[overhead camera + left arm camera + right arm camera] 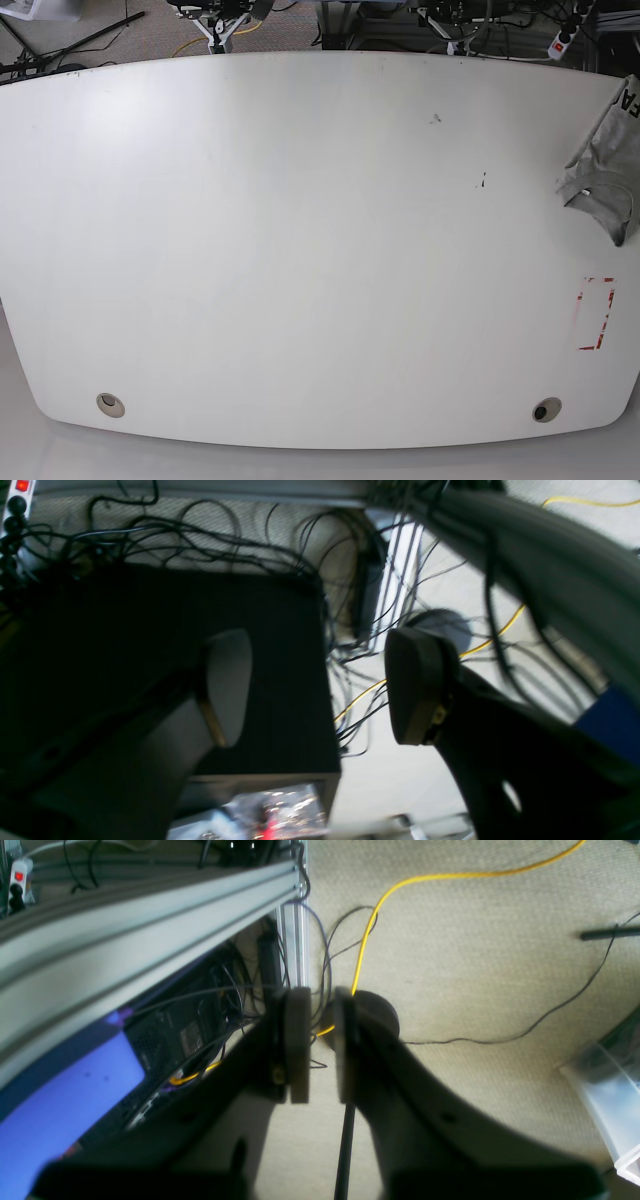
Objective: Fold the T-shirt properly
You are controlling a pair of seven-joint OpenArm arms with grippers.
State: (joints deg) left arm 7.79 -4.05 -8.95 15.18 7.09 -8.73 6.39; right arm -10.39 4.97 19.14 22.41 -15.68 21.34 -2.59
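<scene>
The table (pixel 300 250) fills nearly the whole base view, a broad white top. On it, at about 3 o'clock and hard against the right edge, lies the T-shirt (pixel 605 165), a rumpled grey heap partly cut off by the frame, with a bit of black lettering showing at its upper corner. Below it, near 4 o'clock, is a red mark (pixel 597 313) in the shape of a rectangle. Two round holes sit along the near edge, one at 7 o'clock (pixel 110 404) and one at 5 o'clock (pixel 546 410).

Neither of my arms appears over the table. My left claw (pixel 320 690) hangs over a dark box (pixel 165 670) and a tangle of black cables (pixel 200 540); its pads are spread wide, grasping nothing. My right claw (pixel 322 1045) points at beige carpet (pixel 475 965), where a yellow cable (pixel 400 885) runs from 1 o'clock toward the middle. Its pads stand close with a narrow gap between them, and nothing is pinched there.
</scene>
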